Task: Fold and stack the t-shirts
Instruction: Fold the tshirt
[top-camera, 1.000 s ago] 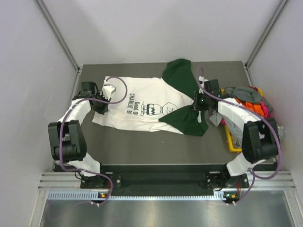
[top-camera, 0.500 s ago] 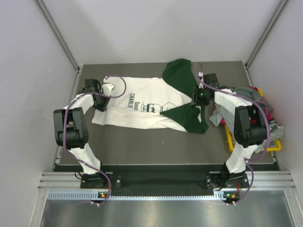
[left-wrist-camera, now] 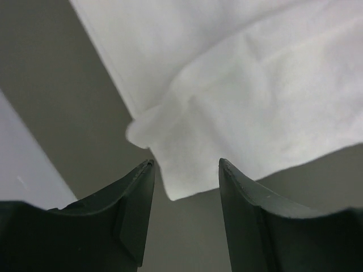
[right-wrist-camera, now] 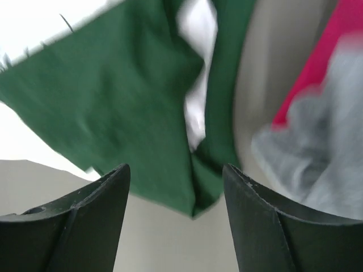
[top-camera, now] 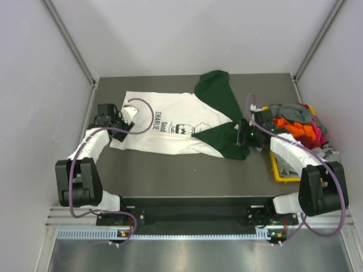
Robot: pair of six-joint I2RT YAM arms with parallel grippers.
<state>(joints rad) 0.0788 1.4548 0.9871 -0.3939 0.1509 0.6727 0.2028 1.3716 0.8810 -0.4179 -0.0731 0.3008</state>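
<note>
- Jaws spread, empty: left gripper, right gripper.
- Just ahead of left jaws, curled hem of white t-shirt: risk of pinching doubled cloth.
- Beside right jaws, grey tee: snag risk.

Printed in black on the white t-shirt, just beside the cartoon face: lettering reading "Good" on one line and "CHARLIE" on the next. Turned sideways in the top view, running from the far side toward the near edge. Anything past those two words not legible. Nothing readable in either wrist view, only plain cloth.
</note>
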